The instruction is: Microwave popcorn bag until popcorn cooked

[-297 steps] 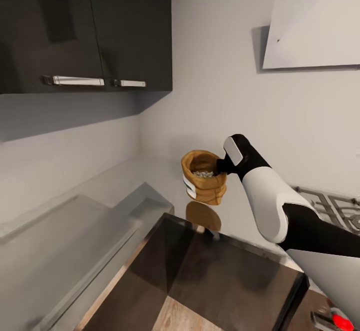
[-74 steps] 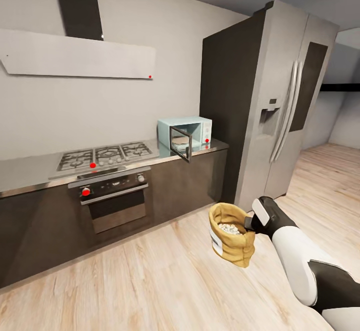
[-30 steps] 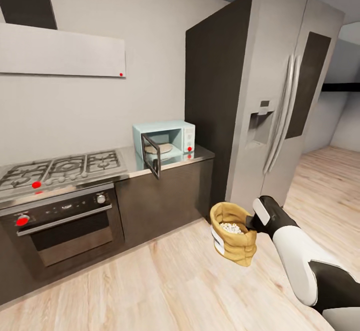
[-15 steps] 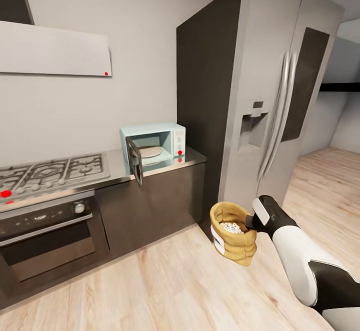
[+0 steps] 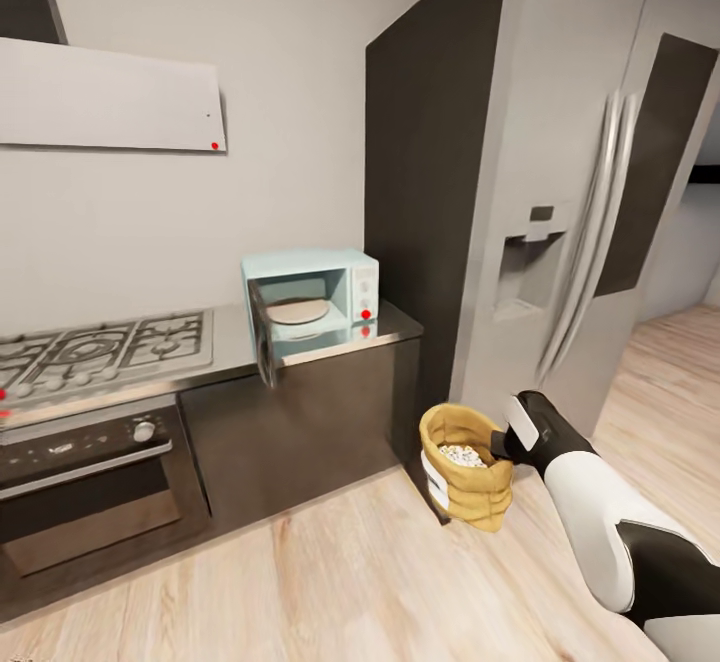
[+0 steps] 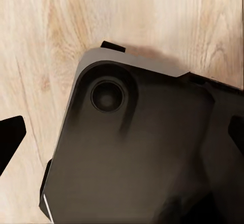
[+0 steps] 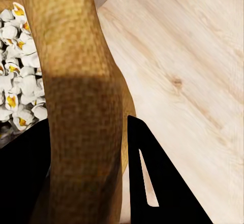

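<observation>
The popcorn bag (image 5: pixel 466 477), a golden-brown sack with white kernels inside, hangs above the wood floor in front of me. My right gripper (image 5: pixel 497 443) is shut on its rolled rim. In the right wrist view the rim of the bag (image 7: pixel 81 82) runs between the two black fingers (image 7: pixel 157 183) of the right gripper (image 7: pixel 86 173). The pale blue microwave (image 5: pixel 345 282) stands on the countertop (image 5: pixel 345 339) beside the fridge, its door (image 5: pixel 262 334) swung open. My left gripper (image 6: pixel 122 137) is open, pointing down at my dark base.
A tall steel fridge (image 5: pixel 570 192) with a dark side panel rises right of the microwave. The gas hob (image 5: pixel 100 347) and black oven (image 5: pixel 80 487) are to the left. A range hood (image 5: pixel 110 97) hangs on the wall. Wood floor (image 5: pixel 350 582) stretches before the cabinets.
The camera has come nearer to the counter and fridge, so the microwave looks larger and its door more edge-on. The bag stays held in the same place in view.
</observation>
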